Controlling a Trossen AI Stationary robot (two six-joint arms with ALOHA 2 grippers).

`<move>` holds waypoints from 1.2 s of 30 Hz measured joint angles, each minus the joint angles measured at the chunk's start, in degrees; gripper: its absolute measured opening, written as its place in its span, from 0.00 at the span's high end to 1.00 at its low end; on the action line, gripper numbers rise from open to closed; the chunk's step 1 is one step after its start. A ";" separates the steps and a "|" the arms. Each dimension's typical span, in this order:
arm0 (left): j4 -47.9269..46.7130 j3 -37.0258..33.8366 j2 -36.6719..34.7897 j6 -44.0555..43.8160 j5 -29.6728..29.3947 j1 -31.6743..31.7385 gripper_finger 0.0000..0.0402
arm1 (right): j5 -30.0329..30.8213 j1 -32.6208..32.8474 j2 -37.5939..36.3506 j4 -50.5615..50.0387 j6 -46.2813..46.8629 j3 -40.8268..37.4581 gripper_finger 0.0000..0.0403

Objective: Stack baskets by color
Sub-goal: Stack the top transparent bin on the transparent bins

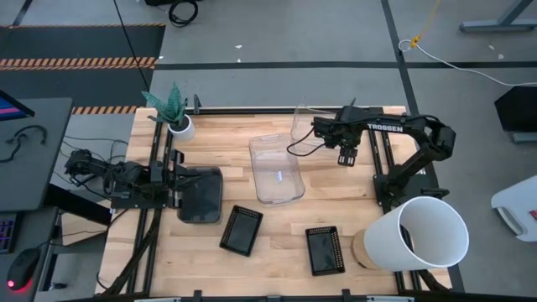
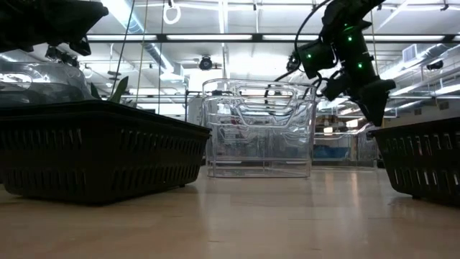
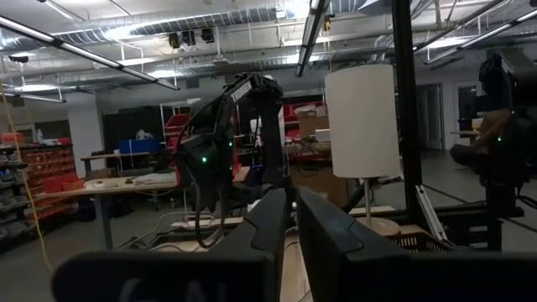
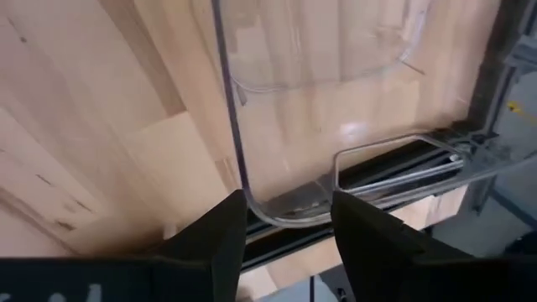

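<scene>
Grey floor (image 1: 277, 38), striped hazard tape (image 1: 80, 62)

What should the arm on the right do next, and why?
Probably lower the right gripper and close on the rim of the clear basket below it: its jaws stand open over that edge, and a second clear basket sits alongside to stack into.

White lettering on the right arm (image 1: 394, 127) seems to read "TROSSEN"; nothing else is legible.

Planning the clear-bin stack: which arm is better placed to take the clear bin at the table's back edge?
Right: its tool hangs open beside that clear bin; the left tool sits by the grey bin.
</scene>
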 joint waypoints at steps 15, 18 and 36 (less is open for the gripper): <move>-0.02 -0.02 0.01 -0.02 0.00 -0.02 0.89 | -4.92 0.00 0.03 8.03 1.39 -6.02 0.60; -0.02 -0.02 0.00 -0.01 -0.01 -0.01 0.90 | -8.35 0.20 0.04 9.42 5.23 -7.25 0.60; -0.04 -0.02 0.01 -0.02 0.00 0.00 0.89 | -34.85 12.61 -0.90 14.79 30.07 0.60 0.60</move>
